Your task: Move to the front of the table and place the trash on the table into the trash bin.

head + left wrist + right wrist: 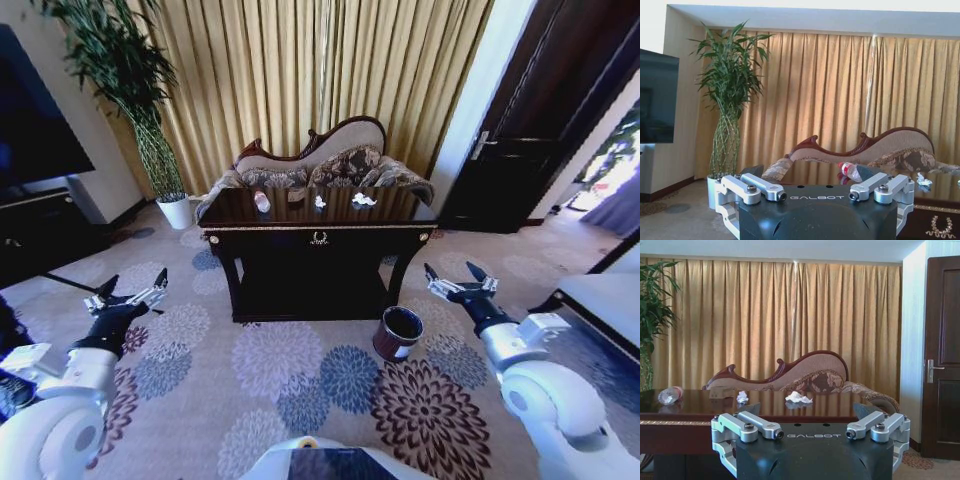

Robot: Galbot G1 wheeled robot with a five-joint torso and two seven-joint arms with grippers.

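The dark glossy table (318,240) stands ahead across the carpet, well beyond both grippers. On its top lie a clear bottle with a red cap (262,201), a small brownish carton (717,392) and two crumpled white scraps (320,202) (363,200). The bottle (852,171) also lies in the left wrist view. The round dark trash bin (398,333) sits on the floor by the table's front right leg. My left gripper (130,295) is held open, low on the left. My right gripper (458,282) is open on the right, just right of the bin. Both are empty.
A carved chaise sofa (320,165) stands behind the table before gold curtains. A tall plant in a white pot (178,210) is back left, beside a TV on a black stand (40,230). A dark door (520,150) is at right. Floral carpet (300,370) lies between me and the table.
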